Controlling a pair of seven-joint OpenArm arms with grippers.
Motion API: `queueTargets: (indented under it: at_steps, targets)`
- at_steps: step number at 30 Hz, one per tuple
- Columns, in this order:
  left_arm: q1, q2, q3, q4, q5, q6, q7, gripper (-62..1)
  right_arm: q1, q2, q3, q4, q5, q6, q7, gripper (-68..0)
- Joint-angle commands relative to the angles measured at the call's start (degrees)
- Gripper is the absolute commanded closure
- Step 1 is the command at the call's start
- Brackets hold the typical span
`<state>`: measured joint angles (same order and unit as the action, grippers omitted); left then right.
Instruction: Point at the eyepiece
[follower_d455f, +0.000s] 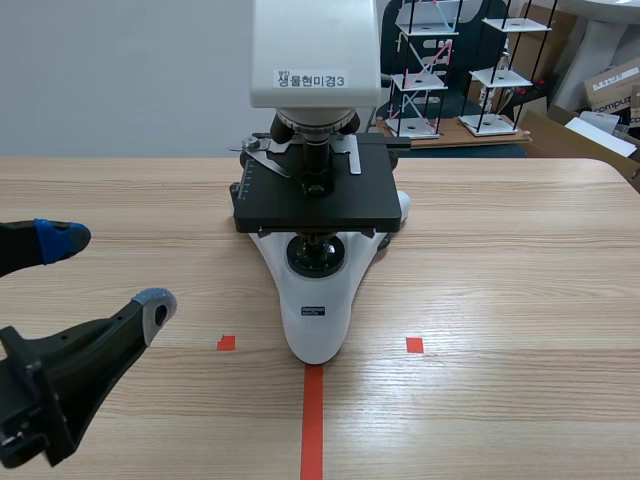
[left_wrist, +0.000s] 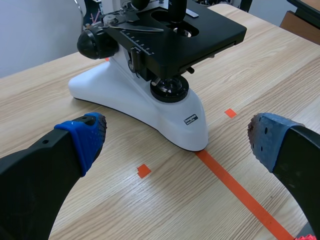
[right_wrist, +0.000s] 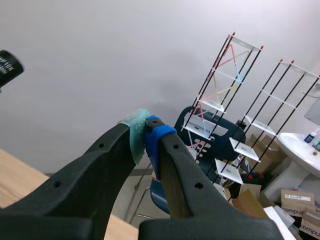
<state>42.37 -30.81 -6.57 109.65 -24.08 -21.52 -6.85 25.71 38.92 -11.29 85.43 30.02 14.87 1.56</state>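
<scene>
**Eyepiece (right_wrist: 7, 67) ahead of right tool, pointing not yet confirmed**

Eyepiece shows only in my right wrist view: a black barrel end against the grey wall, ahead of the right tool (right_wrist: 146, 132) and off to one side, not touching. The right tool's pads are pressed together on nothing; I judge that this gives one pointing tip. It is held high because the eyepiece tops the microscope (follower_d455f: 318, 290).

The left tool (follower_d455f: 108, 272) is low, fingers spread wide, empty, well apart from the base. I read it as parked clear.

The microscope's nose sits on the tape line (follower_d455f: 313, 420) on the counter (follower_d455f: 520, 260), likely a placement mark.

Writing: head label (follower_d455f: 312, 78) reads "생물현미경3". The eyepiece lettering is cropped and the base plate is too small to read.
</scene>
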Motion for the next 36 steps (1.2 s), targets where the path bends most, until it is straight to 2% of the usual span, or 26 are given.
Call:
queueTargets:
  at_steps: [1,4,7,10,13,16,22,33,36]
  targets:
    - [0.3,0.2,-0.3,0.7,-0.3,-0.1,-0.6,-59.6,2.7,0.4,-2.1,-1.0,0.4,0.0,1.3,-0.2]
    - [0.3,0.2,-0.3,0.7,-0.3,-0.1,-0.7,-59.6,6.4,-0.9,-4.8,-4.9,0.4,1.0,1.6,-0.2]
    - [0.3,0.2,-0.3,0.7,-0.3,-0.1,-0.7,-59.6,9.8,-2.8,-7.3,-8.5,0.4,4.6,1.8,-0.2]
    - [0.3,0.2,-0.3,0.7,-0.3,-0.1,-0.7,-59.6,12.7,-4.9,-10.3,-11.7,0.1,4.9,1.7,-0.2]
    - [0.3,0.2,-0.3,0.7,-0.3,-0.1,-0.6,-59.6,15.6,-7.0,-13.0,-14.7,-0.8,6.3,1.7,-0.2]
    - [0.3,0.2,-0.3,0.7,-0.3,-0.1,-0.7,-59.6,17.1,-8.5,-14.6,-15.6,-1.3,6.6,1.7,-0.2]
    - [0.3,0.2,-0.3,0.7,-0.3,-0.1,-0.7,-59.6,17.3,-9.9,-14.7,-15.6,-1.3,12.5,1.5,-0.2]
    - [0.3,0.2,-0.3,0.7,-0.3,-0.1,-0.6,-59.6,17.1,-9.9,-14.8,-15.6,-1.3,12.7,1.5,-0.2]
    - [0.3,0.2,-0.3,0.7,-0.3,-0.1,-0.7,-59.6,17.1,-9.9,-14.8,-15.6,-1.3,14.5,1.5,-0.2]
